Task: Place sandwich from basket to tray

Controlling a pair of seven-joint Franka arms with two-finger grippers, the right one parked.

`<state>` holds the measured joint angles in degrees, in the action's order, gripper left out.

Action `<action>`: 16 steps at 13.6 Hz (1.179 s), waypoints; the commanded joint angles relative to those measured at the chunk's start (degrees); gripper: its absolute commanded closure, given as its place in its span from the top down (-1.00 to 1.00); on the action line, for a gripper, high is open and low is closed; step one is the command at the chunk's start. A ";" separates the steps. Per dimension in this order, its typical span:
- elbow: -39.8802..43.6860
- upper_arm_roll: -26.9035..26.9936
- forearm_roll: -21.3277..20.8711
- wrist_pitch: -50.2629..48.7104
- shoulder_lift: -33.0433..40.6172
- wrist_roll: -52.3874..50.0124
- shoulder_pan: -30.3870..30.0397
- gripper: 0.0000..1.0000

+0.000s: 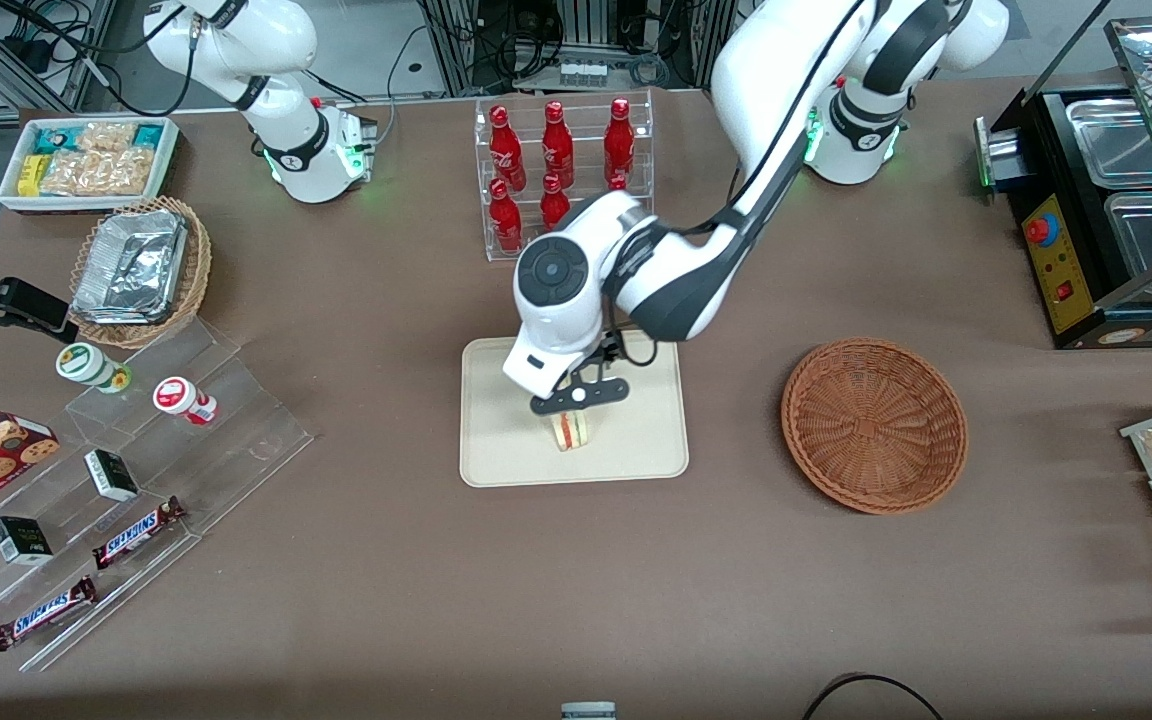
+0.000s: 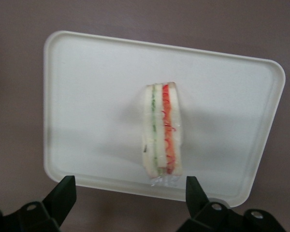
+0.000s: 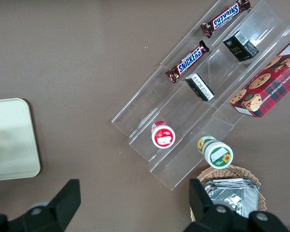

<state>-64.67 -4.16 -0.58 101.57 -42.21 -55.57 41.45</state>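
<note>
The sandwich (image 1: 570,430), a pale wedge with red and green filling at its edge, stands on its side on the cream tray (image 1: 506,450). It shows in the left wrist view (image 2: 163,134) on the tray (image 2: 87,96), apart from both fingers. My gripper (image 1: 577,397) hangs well above the sandwich, open and empty; in the left wrist view (image 2: 128,192) its black fingertips (image 2: 64,189) stand wide apart. The reddish-brown wicker basket (image 1: 874,423) sits empty toward the working arm's end of the table.
A clear rack of red bottles (image 1: 561,165) stands farther from the front camera than the tray. A clear stepped stand with snacks (image 1: 116,500), a tan basket of foil trays (image 1: 141,265) and a white snack bin (image 1: 88,160) lie toward the parked arm's end. A black warmer (image 1: 1106,200) stands at the working arm's end.
</note>
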 commanded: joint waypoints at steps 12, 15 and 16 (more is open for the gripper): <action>-29.89 1.00 -0.39 -0.32 28.83 35.51 -24.56 1.00; -36.22 2.24 -0.30 -0.40 36.83 41.30 -28.85 1.00; -36.84 -0.03 -0.30 -1.37 38.50 43.59 -32.01 1.00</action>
<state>-96.03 -1.78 -0.70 99.92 -9.97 -16.15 13.98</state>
